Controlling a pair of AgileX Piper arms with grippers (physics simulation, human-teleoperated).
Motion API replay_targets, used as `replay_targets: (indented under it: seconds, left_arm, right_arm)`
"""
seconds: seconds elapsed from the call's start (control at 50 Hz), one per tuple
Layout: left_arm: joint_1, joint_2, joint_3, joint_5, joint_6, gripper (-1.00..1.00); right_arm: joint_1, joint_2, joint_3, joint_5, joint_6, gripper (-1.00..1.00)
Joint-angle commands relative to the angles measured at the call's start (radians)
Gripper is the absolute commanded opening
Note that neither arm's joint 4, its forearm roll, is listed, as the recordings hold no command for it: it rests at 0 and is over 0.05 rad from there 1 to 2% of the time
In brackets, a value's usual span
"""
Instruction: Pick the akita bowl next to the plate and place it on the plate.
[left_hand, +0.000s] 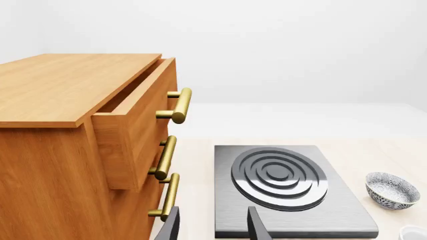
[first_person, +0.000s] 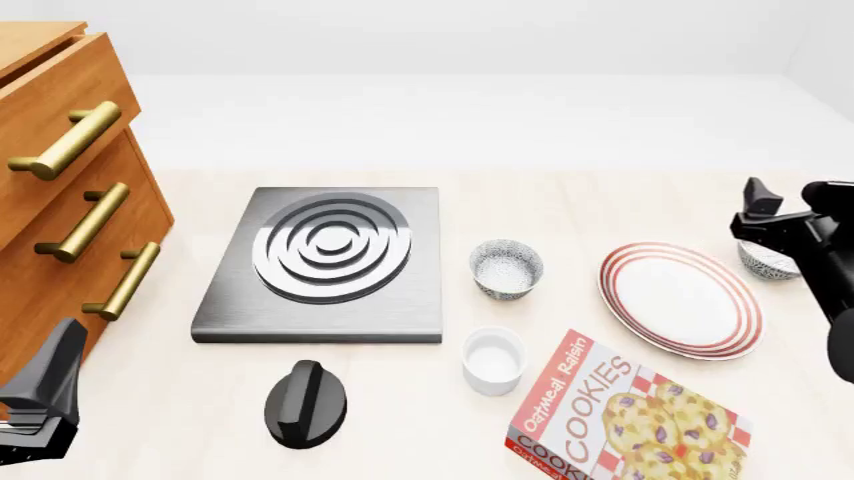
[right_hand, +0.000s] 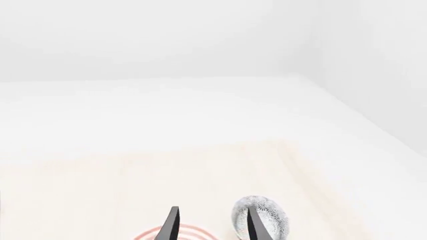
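Right gripper (first_person: 771, 222): jaws apart, empty, above the akita bowl (first_person: 766, 262) at the plate (first_person: 681, 299) rim's far-right side.
Risk: finger clipping the bowl's rim tips it; second speckled bowl (first_person: 506, 268) is a decoy.

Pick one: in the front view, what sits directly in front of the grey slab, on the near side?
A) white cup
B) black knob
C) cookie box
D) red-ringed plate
B: the black knob lies just below the slab in the front view, while the cookie box, white cup and plate all lie off to its right.
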Motion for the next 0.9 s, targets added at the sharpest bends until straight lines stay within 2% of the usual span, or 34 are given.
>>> replay_targets:
  seconds: [0.02,0.9]
  left_arm:
    - [0.000,0.000,0.000,0.000,0.000,1.00]
    - [0.000,0.000,0.000,0.000,0.000,1.00]
  right_arm:
    - [-0.023,0.017,-0.008,-0.005,0.001,1.00]
    - [-0.110,0.068,-0.067,0.018,0.016,1.00]
